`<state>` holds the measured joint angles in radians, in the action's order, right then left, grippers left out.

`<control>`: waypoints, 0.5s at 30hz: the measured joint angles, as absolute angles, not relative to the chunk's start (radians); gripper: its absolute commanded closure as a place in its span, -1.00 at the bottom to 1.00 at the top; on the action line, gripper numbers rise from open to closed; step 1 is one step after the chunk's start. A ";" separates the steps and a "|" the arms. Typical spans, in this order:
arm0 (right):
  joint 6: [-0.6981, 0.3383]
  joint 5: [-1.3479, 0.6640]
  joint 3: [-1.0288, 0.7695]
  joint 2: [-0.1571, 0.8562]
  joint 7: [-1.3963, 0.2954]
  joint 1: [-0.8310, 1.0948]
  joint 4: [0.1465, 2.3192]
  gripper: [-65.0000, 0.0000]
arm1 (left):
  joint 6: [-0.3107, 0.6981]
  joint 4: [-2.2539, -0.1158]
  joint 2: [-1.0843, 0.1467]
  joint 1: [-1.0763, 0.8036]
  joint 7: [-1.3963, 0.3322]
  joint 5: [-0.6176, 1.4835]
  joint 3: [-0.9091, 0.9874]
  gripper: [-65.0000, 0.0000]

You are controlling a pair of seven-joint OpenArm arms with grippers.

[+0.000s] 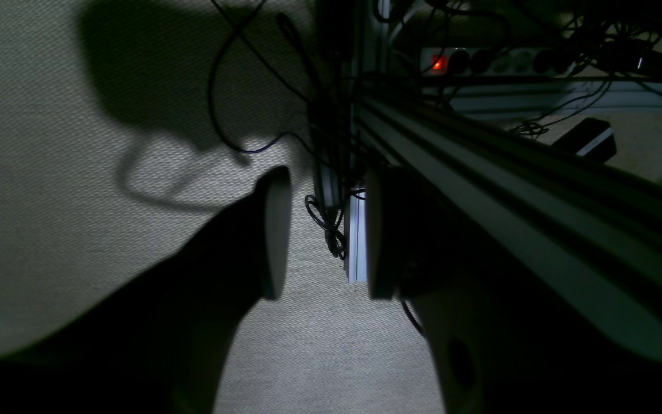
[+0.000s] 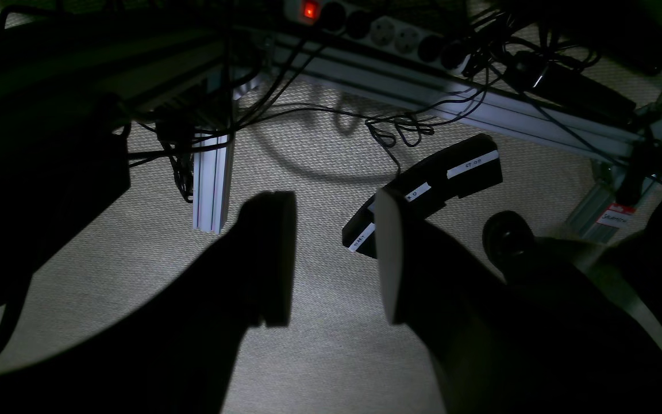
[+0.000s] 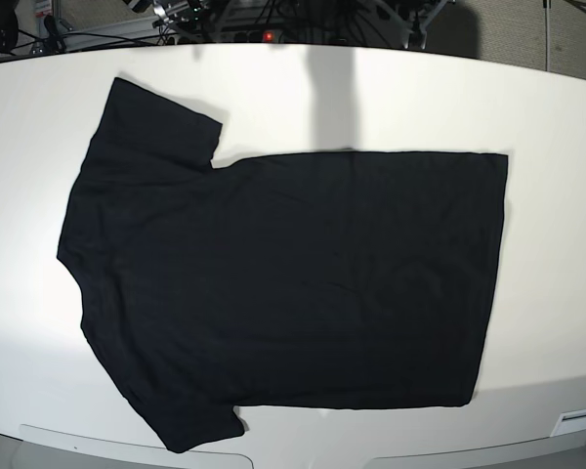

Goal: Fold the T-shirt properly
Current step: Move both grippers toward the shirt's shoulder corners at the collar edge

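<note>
The black T-shirt (image 3: 283, 283) lies flat and spread out on the white table (image 3: 400, 98) in the base view, plain side up, with its sleeves to the left and its hem to the right. Parts of both arms show at the top edge of the base view. My left gripper (image 1: 322, 233) hangs open over carpet beside the table frame, with nothing between its fingers. My right gripper (image 2: 334, 259) is also open and empty, above the carpet. Neither wrist view shows the T-shirt.
Under the table are aluminium frame rails (image 1: 515, 190), tangled cables (image 2: 400, 129), a power strip with a red light (image 2: 360, 23) and a black labelled device (image 2: 428, 187). The table's front edge (image 3: 303, 451) runs just below the shirt.
</note>
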<state>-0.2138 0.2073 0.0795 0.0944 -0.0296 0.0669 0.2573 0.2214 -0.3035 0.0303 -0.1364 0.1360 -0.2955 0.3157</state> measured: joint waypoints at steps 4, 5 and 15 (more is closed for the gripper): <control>-0.214 0.207 0.080 0.094 -0.030 0.067 0.257 0.27 | 0.221 -0.303 0.030 -0.136 0.136 -0.295 0.316 0.34; -0.214 0.207 0.080 0.095 -0.030 0.067 0.257 0.27 | 0.221 -0.303 0.030 -0.136 0.138 -0.295 0.316 0.34; -0.216 0.207 0.080 0.126 -0.030 0.067 0.270 0.27 | 0.221 -0.304 0.030 -0.139 0.155 -0.295 0.316 0.34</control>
<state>-0.2161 0.2073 0.0795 0.1261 -0.0296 0.0669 0.2695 0.2214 -0.3042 0.0303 -0.1387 0.1551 -0.2955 0.3157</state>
